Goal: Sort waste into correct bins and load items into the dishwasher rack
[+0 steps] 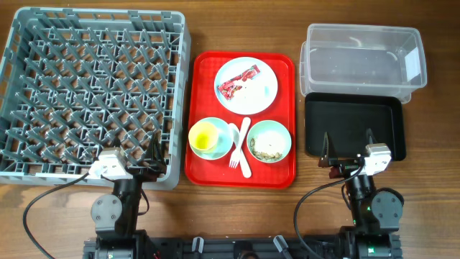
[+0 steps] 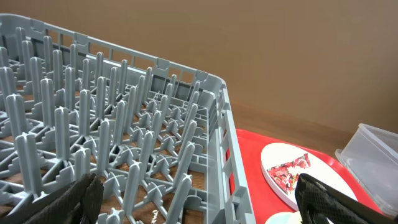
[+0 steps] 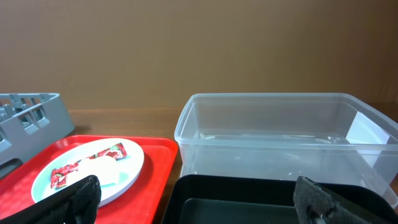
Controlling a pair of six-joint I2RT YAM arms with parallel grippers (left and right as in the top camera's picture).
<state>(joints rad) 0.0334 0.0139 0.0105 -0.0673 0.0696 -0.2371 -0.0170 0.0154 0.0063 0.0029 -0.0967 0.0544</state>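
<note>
The grey dishwasher rack fills the left and holds nothing. On a red serving tray, a white plate carries the red-and-white wrapper and a white tissue. One blue bowl holds the yellow cup. The other blue bowl holds food scraps. The fork and spoon lie between the bowls. The clear tub and black tray sit at the right. My left gripper is open over the rack's near right corner. My right gripper is open over the black tray's near edge.
Bare wooden table runs along the front edge, where both arm bases stand. A narrow gap separates the rack from the red tray, and another separates the red tray from the black tray. A brown wall stands behind the table.
</note>
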